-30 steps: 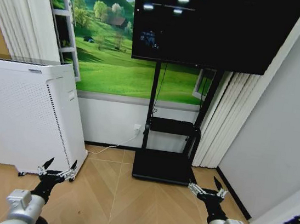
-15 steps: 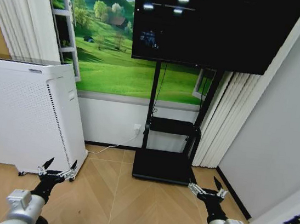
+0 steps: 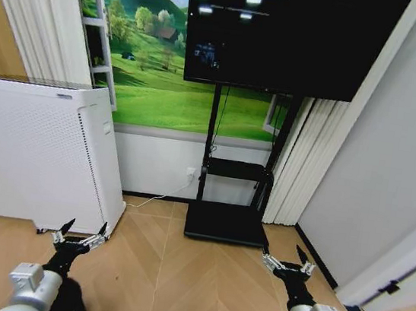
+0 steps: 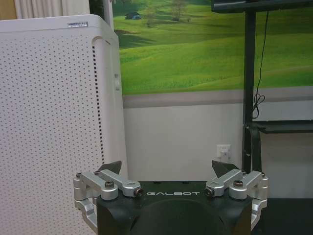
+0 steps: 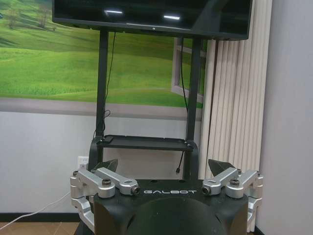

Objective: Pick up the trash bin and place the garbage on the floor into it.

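The trash bin and the garbage can't be clearly made out; a black object is partly in view at the bottom edge, beside my left forearm. My left gripper (image 3: pixel 82 229) hangs open over the wooden floor at the lower left, just in front of the white cabinet's corner, with nothing between its fingers. My right gripper (image 3: pixel 287 256) is open and empty at the lower right, near the TV stand's base. The left wrist view shows the left gripper (image 4: pixel 168 169) facing the cabinet and the wall. The right wrist view shows the right gripper (image 5: pixel 164 166) facing the TV stand.
A tall white perforated cabinet (image 3: pixel 32 148) stands on the left. A black TV stand (image 3: pixel 226 223) with a large screen (image 3: pixel 285 35) stands against the back wall. A white cable (image 3: pixel 152 198) lies on the floor by the wall. A grey wall (image 3: pixel 391 164) closes off the right.
The whole head view has shifted a little, so the camera has moved. Both grippers hold the same open pose in the picture.
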{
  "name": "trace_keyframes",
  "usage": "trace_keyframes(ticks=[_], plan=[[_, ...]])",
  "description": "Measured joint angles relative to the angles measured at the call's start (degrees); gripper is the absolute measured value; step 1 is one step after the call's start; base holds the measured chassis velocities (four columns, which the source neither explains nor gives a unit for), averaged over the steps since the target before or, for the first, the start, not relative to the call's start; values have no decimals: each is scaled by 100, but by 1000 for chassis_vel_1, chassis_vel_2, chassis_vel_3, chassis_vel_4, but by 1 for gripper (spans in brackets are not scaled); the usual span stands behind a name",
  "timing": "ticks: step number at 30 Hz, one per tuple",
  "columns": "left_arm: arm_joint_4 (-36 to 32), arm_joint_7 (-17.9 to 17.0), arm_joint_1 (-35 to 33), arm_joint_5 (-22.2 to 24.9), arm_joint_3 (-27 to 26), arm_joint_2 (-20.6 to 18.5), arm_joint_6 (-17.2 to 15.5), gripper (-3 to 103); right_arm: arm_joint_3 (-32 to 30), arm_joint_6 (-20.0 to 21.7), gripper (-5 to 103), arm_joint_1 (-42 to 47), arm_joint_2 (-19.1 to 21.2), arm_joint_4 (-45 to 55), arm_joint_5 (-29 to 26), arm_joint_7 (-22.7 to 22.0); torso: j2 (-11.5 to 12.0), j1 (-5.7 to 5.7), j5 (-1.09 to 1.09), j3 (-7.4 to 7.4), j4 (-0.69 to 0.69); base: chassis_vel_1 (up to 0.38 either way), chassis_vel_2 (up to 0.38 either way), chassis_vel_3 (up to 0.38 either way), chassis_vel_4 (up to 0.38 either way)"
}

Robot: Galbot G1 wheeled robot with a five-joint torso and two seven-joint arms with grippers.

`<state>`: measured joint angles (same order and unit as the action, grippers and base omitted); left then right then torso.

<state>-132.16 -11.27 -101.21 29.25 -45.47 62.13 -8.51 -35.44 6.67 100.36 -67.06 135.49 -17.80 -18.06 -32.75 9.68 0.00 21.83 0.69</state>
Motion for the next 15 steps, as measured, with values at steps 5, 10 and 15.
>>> trace_keyframes(ticks=[5, 10, 15], plan=[[0, 0, 0, 0, 0, 0, 0, 100, 0, 0, 100, 0, 0, 0, 0, 0, 4, -1, 1, -2, 1, 321, -330, -331, 311], [-1, 2, -2, 0, 2, 1, 0, 100, 0, 0, 100, 1, 0, 0, 0, 0, 7, -3, -4, -4, -1, 369, -355, -368, 349], [-1, 2, -1, 0, 2, 0, 0, 100, 1, 0, 100, 1, 0, 0, 0, 0, 10, -5, -2, -6, 0, 376, -353, -360, 364]])
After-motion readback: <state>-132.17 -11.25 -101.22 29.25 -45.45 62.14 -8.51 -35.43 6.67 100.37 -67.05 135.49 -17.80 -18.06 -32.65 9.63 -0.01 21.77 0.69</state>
